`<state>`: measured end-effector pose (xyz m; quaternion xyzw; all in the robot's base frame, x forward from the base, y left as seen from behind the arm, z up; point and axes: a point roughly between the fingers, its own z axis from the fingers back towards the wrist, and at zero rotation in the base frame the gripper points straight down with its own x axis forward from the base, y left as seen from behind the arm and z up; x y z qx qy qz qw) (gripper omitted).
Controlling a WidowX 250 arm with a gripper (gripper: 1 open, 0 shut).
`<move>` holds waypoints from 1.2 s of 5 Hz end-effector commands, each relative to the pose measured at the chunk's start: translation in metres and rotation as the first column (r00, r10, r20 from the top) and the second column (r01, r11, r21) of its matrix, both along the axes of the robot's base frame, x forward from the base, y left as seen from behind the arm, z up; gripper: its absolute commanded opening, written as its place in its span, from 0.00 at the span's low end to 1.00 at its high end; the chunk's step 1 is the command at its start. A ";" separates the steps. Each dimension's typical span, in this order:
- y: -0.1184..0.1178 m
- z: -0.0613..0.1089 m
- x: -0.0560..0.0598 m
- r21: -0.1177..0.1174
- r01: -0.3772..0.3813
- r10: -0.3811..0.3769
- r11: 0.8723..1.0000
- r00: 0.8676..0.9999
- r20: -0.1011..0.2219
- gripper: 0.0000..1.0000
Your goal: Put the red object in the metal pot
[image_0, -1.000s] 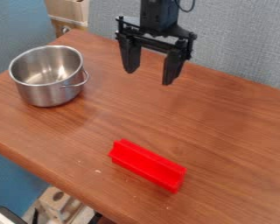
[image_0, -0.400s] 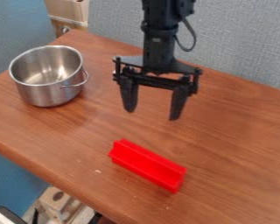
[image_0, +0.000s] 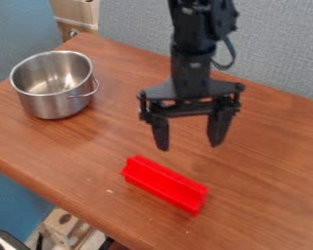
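The red block point(image_0: 163, 185) lies flat on the bench point(image_0: 67, 146), near its front edge, with its long axis running from upper left to lower right in the camera view. Nothing touches it. It is well apart from the pot point(image_0: 52, 84), which stands upright and empty at the far left of the bench, handle toward the centre.

The pincer point(image_0: 188, 140) hangs just above and behind the block, pointing straight down, jaws spread wide and holding nothing. Its two fingers point(image_0: 156, 133) are level with each other and do not yet straddle the block.

Change over the last second: the pincer has travelled from the back of the bench, near the wall, forward toward the block and has come lower. It has also rolled about its vertical axis, so the line between the fingers now stands differently from a second ago. The block and the pot have not moved.

Meaning for the task: the step in hand is judged to be the approach and alignment for the grasp. No pick has occurred, so the task is at an early stage. The next move likely calls for a short advance over the block, with the fingers set across its narrow width, then a descent and closure. Risk: a misaligned finger may land on the block's top or push it toward the bench edge.
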<state>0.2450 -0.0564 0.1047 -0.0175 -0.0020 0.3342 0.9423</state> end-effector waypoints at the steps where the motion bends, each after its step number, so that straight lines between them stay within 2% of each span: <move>1: -0.010 0.005 -0.005 -0.040 -0.237 0.239 0.971 0.969 0.066 1.00; 2: -0.018 -0.004 -0.015 -0.058 -0.414 0.417 0.909 0.906 0.071 1.00; 3: -0.023 -0.019 -0.023 -0.060 -0.503 0.507 0.862 0.857 0.092 1.00; 4: -0.026 -0.037 -0.026 -0.062 -0.556 0.559 0.829 0.820 0.123 1.00; 5: -0.031 -0.051 -0.028 -0.061 -0.580 0.582 0.812 0.798 0.157 1.00; 6: -0.030 -0.062 -0.024 -0.056 -0.589 0.587 0.806 0.784 0.201 1.00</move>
